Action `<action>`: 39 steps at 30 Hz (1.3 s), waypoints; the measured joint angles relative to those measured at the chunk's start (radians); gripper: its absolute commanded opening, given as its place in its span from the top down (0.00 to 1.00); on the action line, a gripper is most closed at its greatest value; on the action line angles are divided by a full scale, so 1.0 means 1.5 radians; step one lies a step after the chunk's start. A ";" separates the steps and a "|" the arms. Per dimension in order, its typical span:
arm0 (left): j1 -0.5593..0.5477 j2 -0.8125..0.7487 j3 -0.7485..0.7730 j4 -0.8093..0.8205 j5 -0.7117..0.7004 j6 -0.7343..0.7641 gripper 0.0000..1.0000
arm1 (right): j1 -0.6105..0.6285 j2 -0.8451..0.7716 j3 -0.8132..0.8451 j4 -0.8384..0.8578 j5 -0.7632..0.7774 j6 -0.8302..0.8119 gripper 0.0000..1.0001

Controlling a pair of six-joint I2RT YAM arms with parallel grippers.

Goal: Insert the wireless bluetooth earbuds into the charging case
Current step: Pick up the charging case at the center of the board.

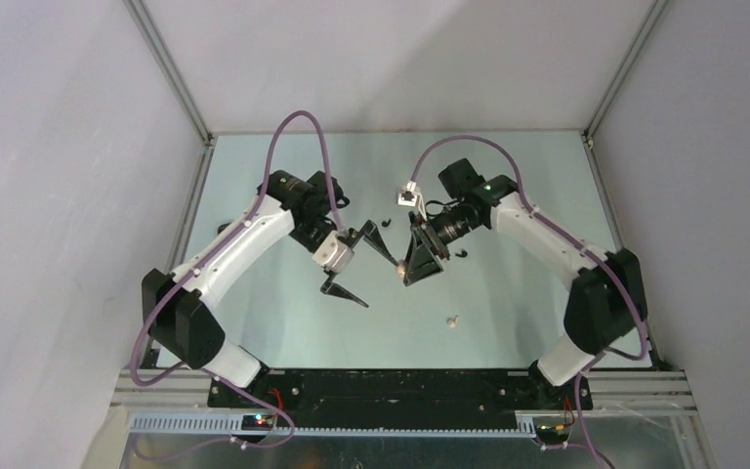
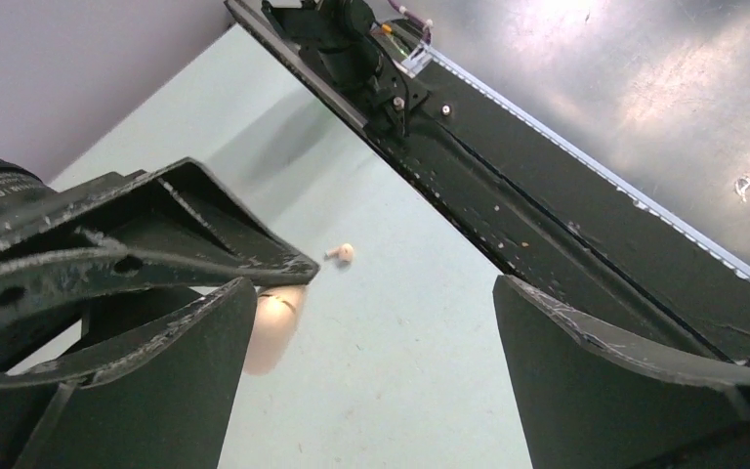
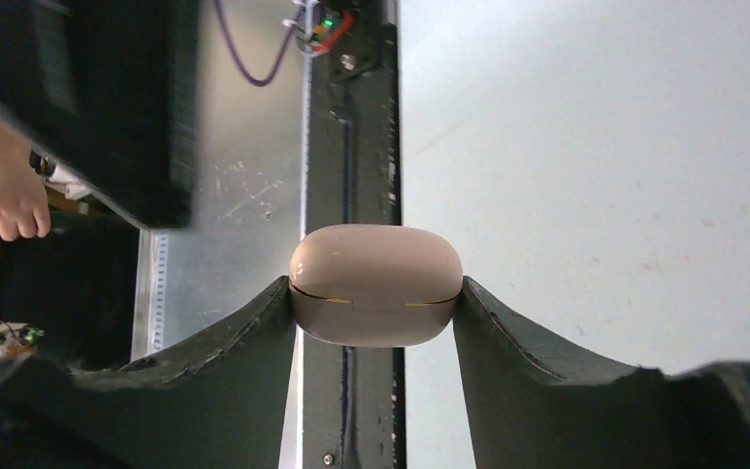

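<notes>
My right gripper (image 1: 406,270) is shut on the cream charging case (image 3: 376,285), gripping its two ends, and holds it above the table. The case's lid is closed. My left gripper (image 1: 381,283) hangs open and empty just left of the case (image 1: 401,266), which shows beside its left finger (image 2: 156,371) in the left wrist view. One cream earbud (image 1: 453,319) lies on the table toward the near edge, ahead of the left gripper (image 2: 376,293), where it shows again as the cream earbud (image 2: 342,253). A small black earbud lies behind the grippers, and another (image 1: 462,251) lies under the right arm.
The black base rail (image 1: 400,386) runs along the table's near edge. White walls with metal frame posts (image 1: 171,73) close in the left, right and back sides. A person's hand (image 3: 5,200) shows outside the cell in the right wrist view.
</notes>
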 measured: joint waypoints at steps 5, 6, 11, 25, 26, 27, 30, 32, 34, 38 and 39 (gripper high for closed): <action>0.063 -0.044 -0.101 0.093 -0.004 -0.078 0.03 | -0.036 0.129 0.018 -0.040 0.014 -0.028 0.50; 0.072 -0.057 -0.129 0.138 -0.008 -0.120 0.04 | -0.041 0.157 0.025 -0.063 0.013 -0.046 0.50; 0.076 -0.082 -0.205 0.327 -0.032 -0.284 0.07 | -0.008 0.181 0.040 -0.143 -0.005 -0.100 0.50; -0.010 -0.043 -0.150 0.320 -0.039 -0.273 0.15 | 0.051 0.114 0.061 -0.168 -0.064 -0.110 0.49; -0.016 -0.040 -0.145 0.300 -0.037 -0.257 0.17 | 0.050 0.113 0.062 -0.170 -0.068 -0.110 0.49; -0.020 -0.038 -0.142 0.285 -0.035 -0.245 0.20 | 0.048 0.112 0.062 -0.171 -0.071 -0.111 0.49; -0.031 -0.029 -0.130 0.238 -0.026 -0.208 0.25 | 0.042 0.111 0.069 -0.188 -0.084 -0.124 0.48; -0.036 -0.025 -0.125 0.223 -0.022 -0.186 0.28 | 0.035 0.111 0.079 -0.215 -0.093 -0.145 0.48; -0.040 -0.021 -0.115 0.217 -0.018 -0.173 0.32 | 0.033 0.111 0.085 -0.237 -0.098 -0.162 0.48; -0.049 -0.011 -0.094 0.201 -0.006 -0.159 0.40 | 0.035 0.102 0.091 -0.267 -0.106 -0.184 0.48; -0.051 -0.007 -0.089 0.197 -0.003 -0.157 0.41 | 0.035 0.100 0.091 -0.271 -0.106 -0.187 0.48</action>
